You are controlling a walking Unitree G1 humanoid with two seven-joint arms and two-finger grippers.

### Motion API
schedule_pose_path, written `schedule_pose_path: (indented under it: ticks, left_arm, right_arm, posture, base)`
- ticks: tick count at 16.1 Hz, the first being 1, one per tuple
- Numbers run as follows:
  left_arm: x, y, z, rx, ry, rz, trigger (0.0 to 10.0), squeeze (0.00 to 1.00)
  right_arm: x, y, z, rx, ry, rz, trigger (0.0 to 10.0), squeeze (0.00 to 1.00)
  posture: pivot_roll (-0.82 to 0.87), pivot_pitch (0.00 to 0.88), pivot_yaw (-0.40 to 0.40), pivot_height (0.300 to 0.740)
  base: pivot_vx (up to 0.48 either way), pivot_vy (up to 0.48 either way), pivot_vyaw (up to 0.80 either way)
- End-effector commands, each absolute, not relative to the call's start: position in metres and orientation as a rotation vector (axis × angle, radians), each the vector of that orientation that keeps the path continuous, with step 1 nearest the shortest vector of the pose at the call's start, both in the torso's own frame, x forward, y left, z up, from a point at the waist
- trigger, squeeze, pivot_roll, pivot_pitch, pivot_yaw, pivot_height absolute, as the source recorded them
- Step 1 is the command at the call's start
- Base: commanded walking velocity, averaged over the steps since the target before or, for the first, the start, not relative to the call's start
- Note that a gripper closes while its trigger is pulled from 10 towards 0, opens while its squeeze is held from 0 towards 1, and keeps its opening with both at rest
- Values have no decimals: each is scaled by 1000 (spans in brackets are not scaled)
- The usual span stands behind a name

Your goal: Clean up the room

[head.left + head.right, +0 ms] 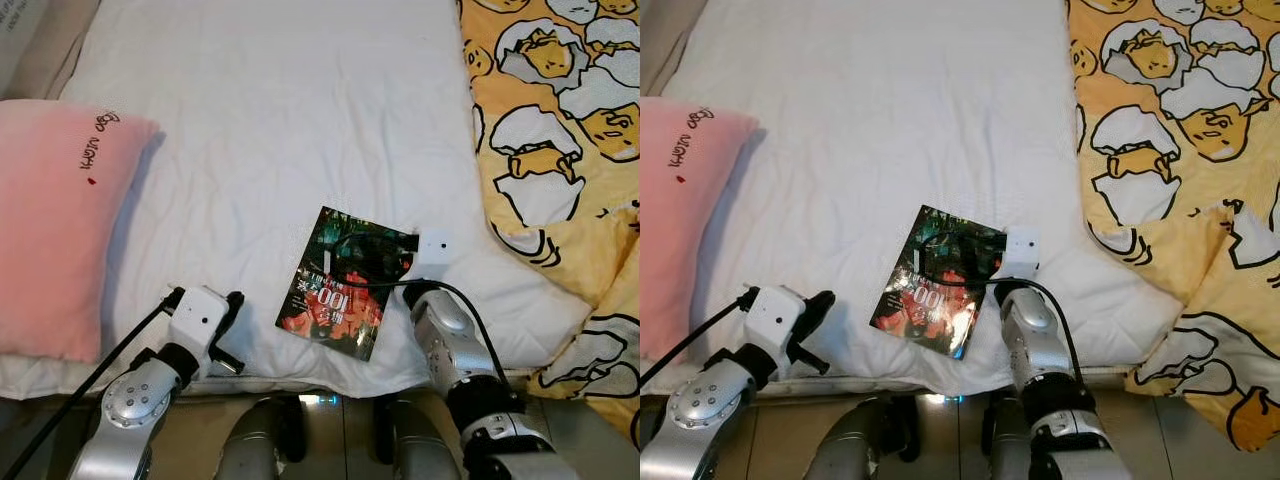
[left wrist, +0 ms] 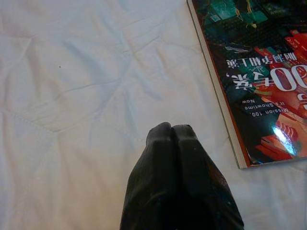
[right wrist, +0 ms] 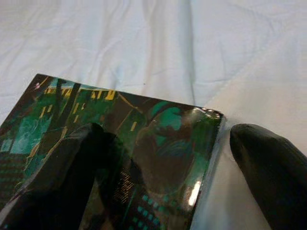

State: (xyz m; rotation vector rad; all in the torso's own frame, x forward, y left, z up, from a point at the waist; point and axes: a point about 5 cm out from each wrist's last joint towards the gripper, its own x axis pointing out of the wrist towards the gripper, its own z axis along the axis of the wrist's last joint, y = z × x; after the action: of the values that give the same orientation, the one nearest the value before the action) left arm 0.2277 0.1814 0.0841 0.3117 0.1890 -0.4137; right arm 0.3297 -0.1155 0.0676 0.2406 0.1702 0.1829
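Right gripper [image 3: 168, 167] spread wide, straddling the book's [image 1: 340, 285] edge to pinch it off the bed [image 1: 270, 120]; left gripper [image 2: 171, 132] pressed together, idle.

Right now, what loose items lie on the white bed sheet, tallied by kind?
Book: 1
Pink pillow: 1
Yellow cartoon-print blanket: 1
Beige pillow: 1
Total: 4

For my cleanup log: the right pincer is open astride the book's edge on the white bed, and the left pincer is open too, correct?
Not quite. The left pincer is shut, fingertips pressed together over the white bed, as the left wrist view shows. The right pincer is indeed open astride the book edge.
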Motion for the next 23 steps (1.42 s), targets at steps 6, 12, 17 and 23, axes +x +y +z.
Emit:
schedule_pose_path:
  ticks: [6,12,17,23]
  left_arm:
    - [221,185,80,311,237,-397,10000,0]
    - [221,184,75,304,255,-389,10000,0]
    - [220,177,76,288,253,-425,10000,0]
    - [215,162,73,283,252,-489,10000,0]
  right_arm:
    - [328,-106,59,313,199,178,10000,0]
    - [331,-73,63,303,199,281,0,0]
    - [332,-65,65,297,199,311,0,0]
    - [332,-64,74,283,124,320,0,0]
  posture:
    - [41,351,52,740]
    - [42,346,46,740]
    - [43,345,46,740]
    - [26,343,41,740]
  base:
    - [0,0,0]
    - [0,0,0]
    - [0,0,0]
    - [0,0,0]
